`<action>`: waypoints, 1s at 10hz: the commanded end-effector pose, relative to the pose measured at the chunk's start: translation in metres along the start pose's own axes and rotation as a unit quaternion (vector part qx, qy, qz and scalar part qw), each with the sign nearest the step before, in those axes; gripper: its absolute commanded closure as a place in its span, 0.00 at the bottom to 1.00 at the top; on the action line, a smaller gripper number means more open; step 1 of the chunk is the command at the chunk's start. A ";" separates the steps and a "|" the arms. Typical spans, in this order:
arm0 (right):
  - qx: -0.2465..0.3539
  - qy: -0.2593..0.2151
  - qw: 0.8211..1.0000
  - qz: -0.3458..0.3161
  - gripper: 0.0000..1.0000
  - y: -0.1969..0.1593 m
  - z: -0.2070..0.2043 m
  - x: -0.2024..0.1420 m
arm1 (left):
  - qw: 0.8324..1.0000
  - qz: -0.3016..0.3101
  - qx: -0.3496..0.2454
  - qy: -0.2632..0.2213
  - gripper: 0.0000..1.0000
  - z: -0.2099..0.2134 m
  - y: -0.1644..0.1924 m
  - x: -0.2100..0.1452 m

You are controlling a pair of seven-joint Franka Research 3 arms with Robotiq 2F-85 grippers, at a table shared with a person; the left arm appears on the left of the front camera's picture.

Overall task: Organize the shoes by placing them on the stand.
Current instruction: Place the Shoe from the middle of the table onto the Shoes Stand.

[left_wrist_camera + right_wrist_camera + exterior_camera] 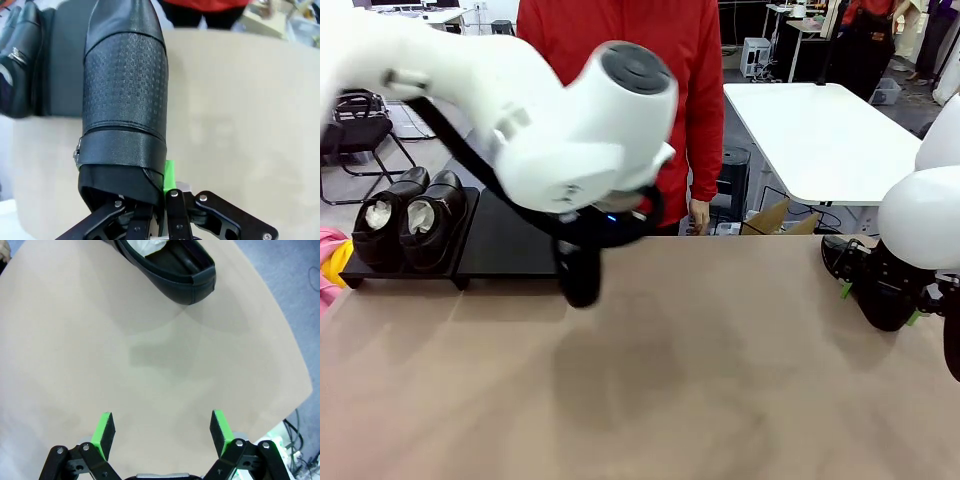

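A glossy black shoe with an embossed grid over its upper and a smooth strap band hangs toe-forward from the left pincer, which is clamped on its heel opening above the beige tabletop. Two more shoes sit side by side on the left platform of the flat matte-black stand. The right pincer is spread wide, holding nothing, just short of another shoe lying on the tabletop
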State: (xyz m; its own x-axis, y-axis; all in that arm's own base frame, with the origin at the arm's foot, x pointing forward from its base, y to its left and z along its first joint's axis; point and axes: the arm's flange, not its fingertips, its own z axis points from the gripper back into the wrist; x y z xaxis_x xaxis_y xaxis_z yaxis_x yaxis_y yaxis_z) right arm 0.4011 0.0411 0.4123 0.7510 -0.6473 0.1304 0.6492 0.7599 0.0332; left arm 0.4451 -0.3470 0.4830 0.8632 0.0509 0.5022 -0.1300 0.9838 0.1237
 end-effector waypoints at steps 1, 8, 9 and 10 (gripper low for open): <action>0.001 -0.003 1.000 0.006 0.00 -0.002 0.001 0.001 | 0.999 -0.014 0.014 -0.046 1.00 -0.025 0.031 0.013; 0.001 -0.003 1.000 0.006 0.00 -0.002 0.001 0.001 | 0.998 -0.003 0.042 -0.037 1.00 -0.057 0.072 0.035; 0.001 -0.003 1.000 0.006 0.00 -0.002 0.001 0.001 | 0.998 0.004 0.027 -0.049 1.00 -0.050 0.078 0.029; 0.001 -0.003 1.000 0.006 0.00 -0.002 0.001 0.001 | 0.996 -0.001 0.035 -0.083 1.00 -0.049 0.087 0.034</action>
State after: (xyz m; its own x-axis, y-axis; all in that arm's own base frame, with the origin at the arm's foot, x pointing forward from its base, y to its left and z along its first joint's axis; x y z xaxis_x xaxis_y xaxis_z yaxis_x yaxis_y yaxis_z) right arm 0.4010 0.0411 0.4122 0.7512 -0.6472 0.1301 0.6490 0.7600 0.0331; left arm 0.4905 -0.2661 0.4624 0.8172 0.0195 0.5761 -0.1552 0.9700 0.1873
